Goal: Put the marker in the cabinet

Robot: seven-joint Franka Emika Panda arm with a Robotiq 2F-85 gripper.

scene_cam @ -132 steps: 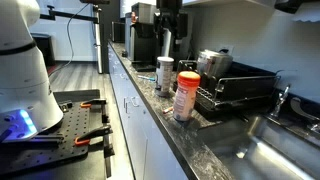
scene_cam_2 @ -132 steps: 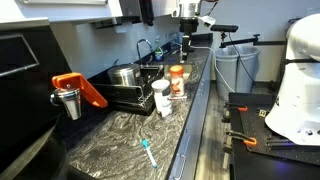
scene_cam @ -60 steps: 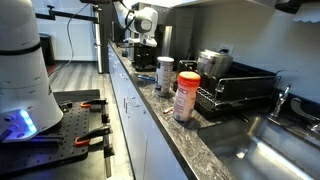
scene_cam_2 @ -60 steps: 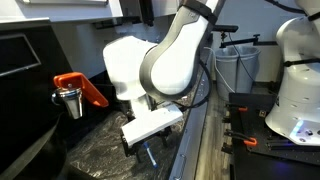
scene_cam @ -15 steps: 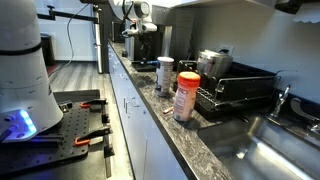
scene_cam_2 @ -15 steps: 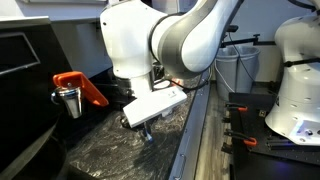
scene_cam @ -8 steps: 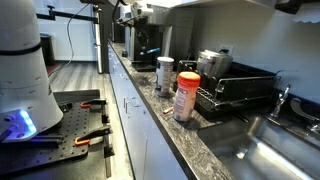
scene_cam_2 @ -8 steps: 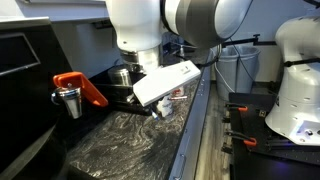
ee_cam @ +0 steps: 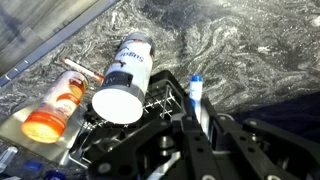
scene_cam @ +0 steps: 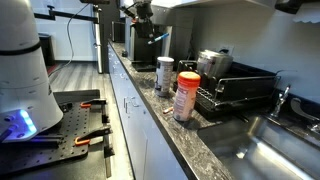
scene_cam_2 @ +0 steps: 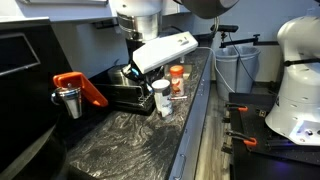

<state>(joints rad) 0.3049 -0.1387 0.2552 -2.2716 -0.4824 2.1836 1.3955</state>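
In the wrist view my gripper [ee_cam: 198, 128] is shut on the marker [ee_cam: 196, 100], a white barrel with a blue tip that sticks out past the fingers. It hangs well above the dark marbled counter [ee_cam: 250, 50]. In an exterior view the gripper [scene_cam_2: 130, 72] is raised over the dish rack [scene_cam_2: 118, 97], and the marker itself can be made out there. The arm [scene_cam: 140, 12] shows far down the counter in an exterior view. The cabinet's pale flat underside [scene_cam_2: 60, 12] runs overhead, and it also shows as the cabinet [scene_cam: 235, 5] in an exterior view.
A white-lidded bottle [scene_cam_2: 162, 96] and an orange bottle [scene_cam_2: 177, 80] stand on the counter beside the rack. An orange tool [scene_cam_2: 80, 88] rests on a metal cup [scene_cam_2: 68, 102]. A coffee maker [scene_cam: 150, 45] and a sink [scene_cam: 262, 150] sit along the counter.
The arm has moved along the counter, carrying the marker toward the dish rack. The gripper has closed on the marker.
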